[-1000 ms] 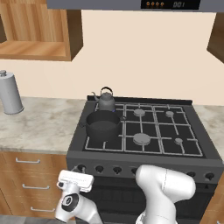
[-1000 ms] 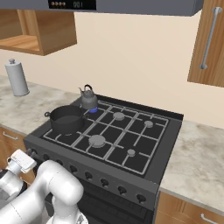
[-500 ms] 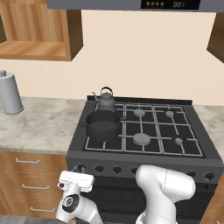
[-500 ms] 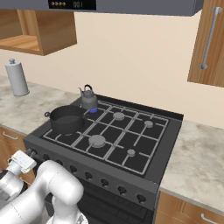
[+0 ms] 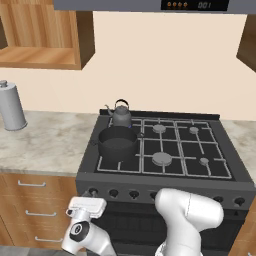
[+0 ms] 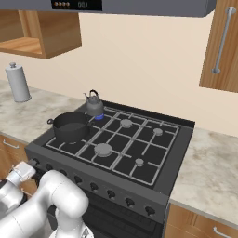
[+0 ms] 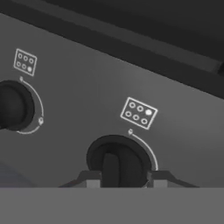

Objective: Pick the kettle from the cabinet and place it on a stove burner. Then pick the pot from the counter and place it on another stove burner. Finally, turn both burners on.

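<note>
kettle [image 5: 121, 115]: 1 | pot [image 5: 118, 142]: 1 | canister [image 5: 12, 106]: 1 | burner caps without cookware [image 5: 161, 159]: 4 | knobs near the fingers [image 7: 117, 164]: 2

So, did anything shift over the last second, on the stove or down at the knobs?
Only the arm's hand visibly moved, slightly. The kettle and the pot sit on the stove as before, the blue flame under the kettle is unchanged, and the arm's hand stays low at the stove front, jaws either side of a knob.
</note>
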Controlling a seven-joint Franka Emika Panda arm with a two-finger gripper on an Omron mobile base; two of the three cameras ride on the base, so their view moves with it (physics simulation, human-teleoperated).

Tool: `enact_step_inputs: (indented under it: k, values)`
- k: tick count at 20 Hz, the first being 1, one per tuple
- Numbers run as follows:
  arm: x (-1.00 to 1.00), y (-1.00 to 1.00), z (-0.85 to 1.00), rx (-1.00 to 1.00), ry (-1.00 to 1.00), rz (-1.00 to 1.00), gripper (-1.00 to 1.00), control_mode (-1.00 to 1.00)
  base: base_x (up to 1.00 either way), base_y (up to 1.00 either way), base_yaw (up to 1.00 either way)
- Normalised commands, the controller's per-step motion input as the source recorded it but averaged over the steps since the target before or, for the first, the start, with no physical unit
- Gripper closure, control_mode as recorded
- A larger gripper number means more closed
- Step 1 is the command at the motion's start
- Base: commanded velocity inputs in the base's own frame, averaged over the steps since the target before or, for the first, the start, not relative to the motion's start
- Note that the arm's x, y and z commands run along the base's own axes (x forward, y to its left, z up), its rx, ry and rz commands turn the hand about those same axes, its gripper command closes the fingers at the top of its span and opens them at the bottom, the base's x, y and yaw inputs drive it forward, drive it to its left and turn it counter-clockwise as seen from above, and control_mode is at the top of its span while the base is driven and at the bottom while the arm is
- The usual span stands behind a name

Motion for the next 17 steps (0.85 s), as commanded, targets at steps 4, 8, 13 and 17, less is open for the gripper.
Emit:
enact_step_inputs:
  k: [4,8,13,17]
  values:
    - [-0.04,-0.08,0.26,-0.24,0.15,-0.10,1.00,-1.00,0.00,0.00,0.00]
    - [-0.01,-0.06,0.25,-0.28,0.16,-0.09,1.00,-1.00,0.00,0.00,0.00]
    - [-0.04,-0.01,0.09,-0.22,0.14,-0.07,1.00,-1.00,0.00,0.00,0.00]
    - [-0.05,0.01,-0.03,-0.02,0.04,-0.01,-1.00,-1.00,0.00,0.00,0.00]
